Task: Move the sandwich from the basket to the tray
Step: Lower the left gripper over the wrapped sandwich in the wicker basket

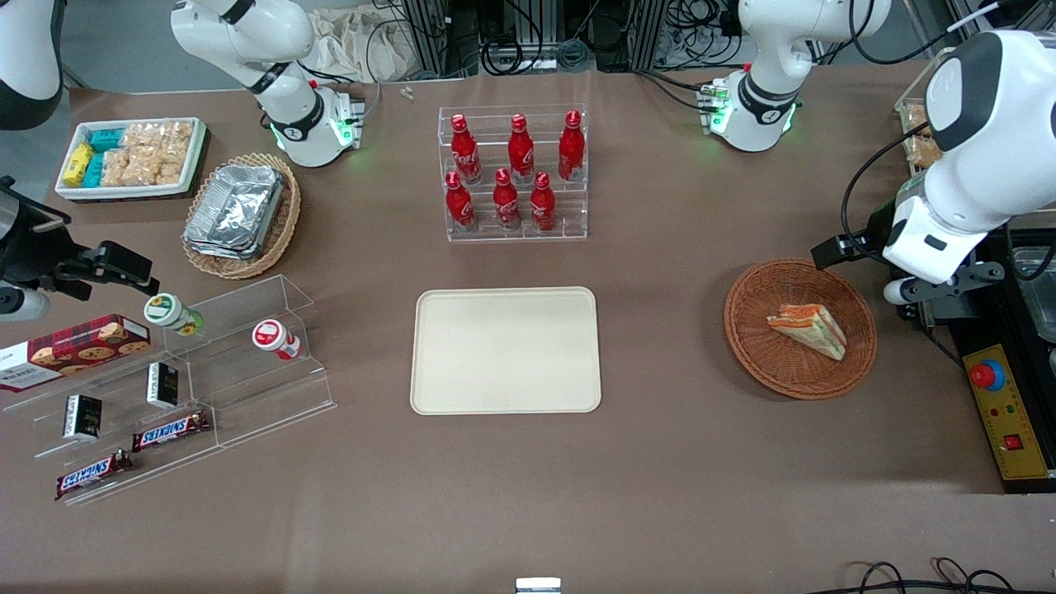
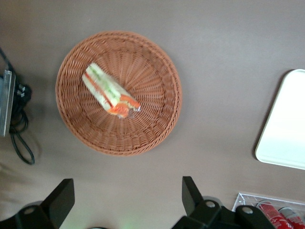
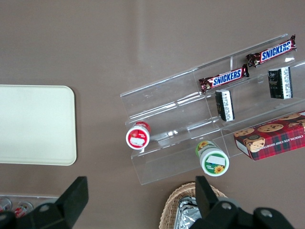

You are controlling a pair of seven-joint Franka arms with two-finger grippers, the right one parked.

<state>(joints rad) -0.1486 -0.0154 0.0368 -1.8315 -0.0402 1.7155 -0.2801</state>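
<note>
The sandwich (image 1: 808,328) (image 2: 110,93), a wrapped wedge with orange and green filling, lies on its side in the round reddish-brown basket (image 1: 759,289) (image 2: 157,129) toward the working arm's end of the table. My left gripper (image 2: 126,193) hangs high above the table beside the basket, open wide, with only bare table between its black fingers (image 2: 190,191). It touches neither basket nor sandwich. The left arm's wrist (image 1: 932,239) stands just off the basket's rim. The beige tray (image 1: 505,351) (image 2: 286,124) lies bare at the table's middle.
A clear rack of red bottles (image 1: 516,173) stands farther from the front camera than the tray. A yellow box with a red stop button (image 1: 1002,404) sits by the basket. Toward the parked arm's end are a tan basket of foil containers (image 1: 239,214) and an acrylic snack shelf (image 1: 190,388).
</note>
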